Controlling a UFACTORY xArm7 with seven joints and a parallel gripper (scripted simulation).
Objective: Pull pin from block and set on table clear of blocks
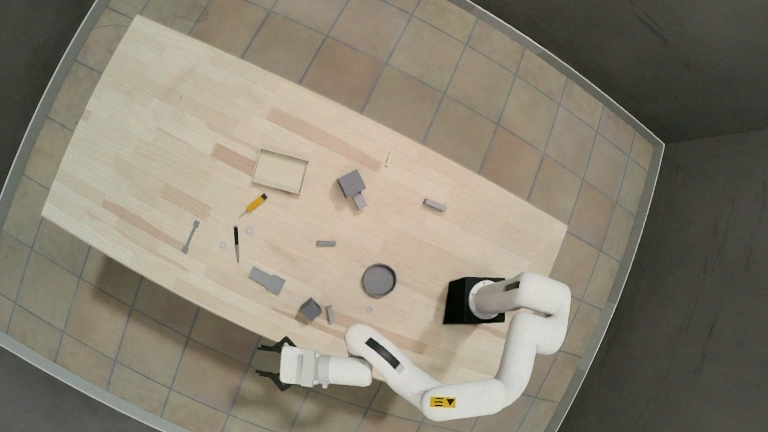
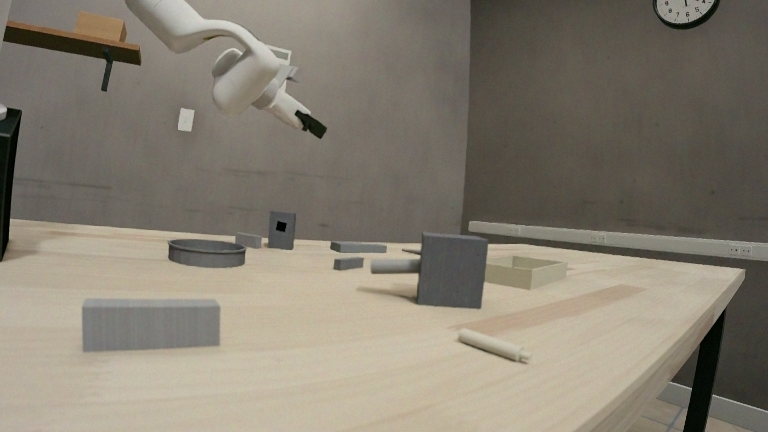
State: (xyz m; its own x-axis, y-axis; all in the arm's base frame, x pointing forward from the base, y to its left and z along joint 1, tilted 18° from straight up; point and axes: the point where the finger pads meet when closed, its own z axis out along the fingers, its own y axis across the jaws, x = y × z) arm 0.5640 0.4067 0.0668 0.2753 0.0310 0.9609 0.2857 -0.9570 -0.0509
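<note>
A grey block (image 1: 351, 182) stands near the middle of the table with a grey pin (image 1: 359, 201) sticking out of its side; in the side view the block (image 2: 451, 277) has the pin (image 2: 395, 265) pointing left, level with the table. My gripper (image 1: 266, 362) is open and empty, hanging beyond the table's near long edge, far from the block. In the side view the gripper (image 2: 311, 124) is high in the air. A second, smaller grey block (image 1: 310, 309) (image 2: 281, 226) with an empty square hole stands near that edge.
A round grey dish (image 1: 378, 280), a shallow cream tray (image 1: 279, 170), a grey bar (image 1: 434, 205), a flat grey plate (image 1: 267, 280), a small bar (image 1: 325, 244), a cream peg (image 2: 493, 345), a yellow-handled tool (image 1: 256, 203) and a wrench (image 1: 190, 236) lie about. The black arm base (image 1: 472, 300) stands at the right.
</note>
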